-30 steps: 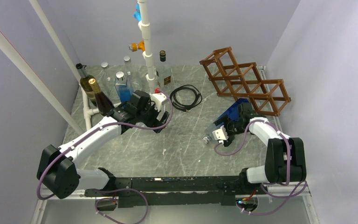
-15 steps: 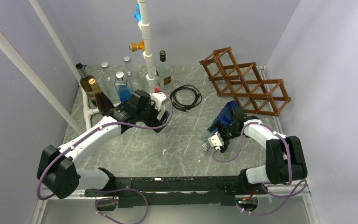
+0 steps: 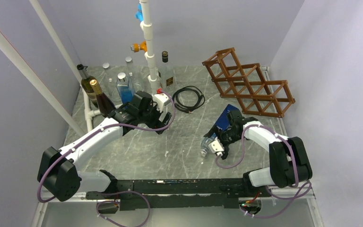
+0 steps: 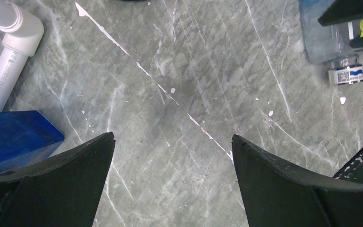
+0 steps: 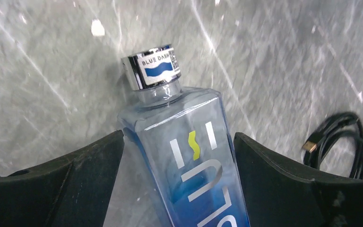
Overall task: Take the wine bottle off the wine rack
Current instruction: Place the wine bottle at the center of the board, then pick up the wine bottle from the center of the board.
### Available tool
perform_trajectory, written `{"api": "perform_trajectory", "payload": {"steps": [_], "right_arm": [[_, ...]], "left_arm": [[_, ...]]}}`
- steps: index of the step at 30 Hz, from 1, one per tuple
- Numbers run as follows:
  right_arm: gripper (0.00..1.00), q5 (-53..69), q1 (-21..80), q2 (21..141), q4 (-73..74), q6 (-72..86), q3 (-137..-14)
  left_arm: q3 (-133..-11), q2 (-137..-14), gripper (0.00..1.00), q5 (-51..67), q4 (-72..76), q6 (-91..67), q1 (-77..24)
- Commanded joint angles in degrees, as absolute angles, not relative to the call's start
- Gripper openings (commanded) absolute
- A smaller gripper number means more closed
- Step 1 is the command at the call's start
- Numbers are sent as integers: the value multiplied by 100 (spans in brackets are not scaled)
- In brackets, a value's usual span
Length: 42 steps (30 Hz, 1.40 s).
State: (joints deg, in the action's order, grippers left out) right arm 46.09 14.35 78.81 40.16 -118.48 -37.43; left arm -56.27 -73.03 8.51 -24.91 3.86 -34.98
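Though between right fingers (image 5: 52, 189), wine bottle (image 5: 189, 156) partly offscreen.

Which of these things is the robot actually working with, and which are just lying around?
In the job:
- rack
- blue bottle, off the rack, between the jaws of the right gripper

Just lying about:
- cable
- white pipe
- other bottles, back left
- left gripper, open, holding nothing

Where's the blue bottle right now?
Top view, right of centre: the blue bottle sits between the right end effector's fingers, just in front of the wine rack and right of the black cable coil.
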Motion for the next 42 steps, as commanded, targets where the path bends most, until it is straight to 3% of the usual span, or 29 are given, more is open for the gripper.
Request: {"api": "perform_trajectory", "payload": {"steps": [1,11,20,26,33,42], "right_arm": [[90,5288,1721,7769,4726,-13285,-4137],[96,5228,1818,7802,6401,-11024,-5693],[100,3913,1775,8540,7092,-9018,-6813],[100,3133,1442,8373,6272,-9313,-6641],[100,2540,1143,9395,6716,-9847,-7486],[100,2064,1142,10016,6086,-9939,-7506]], "left_arm": [[-5877,-7299,99,748,-2483,457,-3516],[-5862,-7120,99,680,-2469,475,-3516],[-5839,-6963,100,739,-2445,510,-3516],[-5842,-6917,100,764,-2441,536,-3516],[-5833,-6880,99,791,-2441,553,-3516],[-5834,-6808,100,795,-2430,571,-3514]]}}
